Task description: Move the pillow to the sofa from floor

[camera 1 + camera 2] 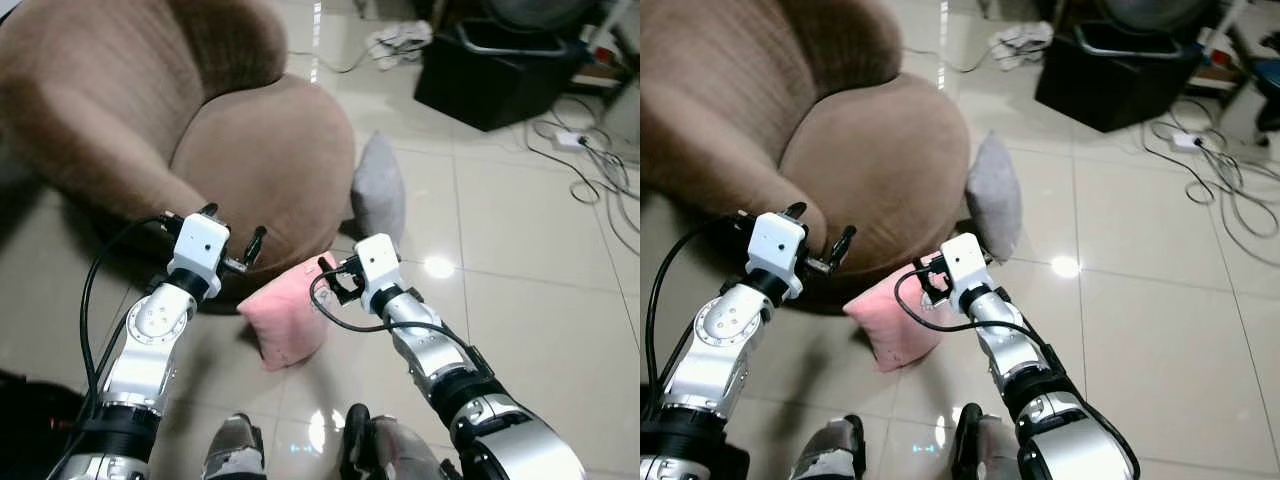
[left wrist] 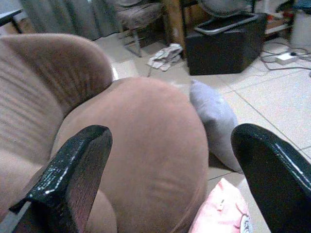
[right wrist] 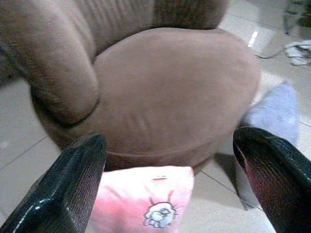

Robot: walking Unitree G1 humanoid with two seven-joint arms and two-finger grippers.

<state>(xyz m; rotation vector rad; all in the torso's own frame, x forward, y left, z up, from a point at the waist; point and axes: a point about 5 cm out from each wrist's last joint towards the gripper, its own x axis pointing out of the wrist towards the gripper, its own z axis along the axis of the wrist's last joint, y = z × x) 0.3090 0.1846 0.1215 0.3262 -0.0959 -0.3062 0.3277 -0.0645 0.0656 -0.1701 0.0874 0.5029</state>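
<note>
A pink pillow lies on the tiled floor, leaning on the front of the round brown sofa. A grey pillow stands on its edge against the sofa's right side. My right gripper hovers open just above the pink pillow's top right corner, its fingers wide apart with the pink pillow below them. My left gripper is open in front of the sofa seat's front edge, left of the pink pillow and not touching it.
A black box sits on the floor at the back right. Cables and a power strip lie along the right. Crumpled cloth lies behind the sofa. Bare tiles spread right of the pillows.
</note>
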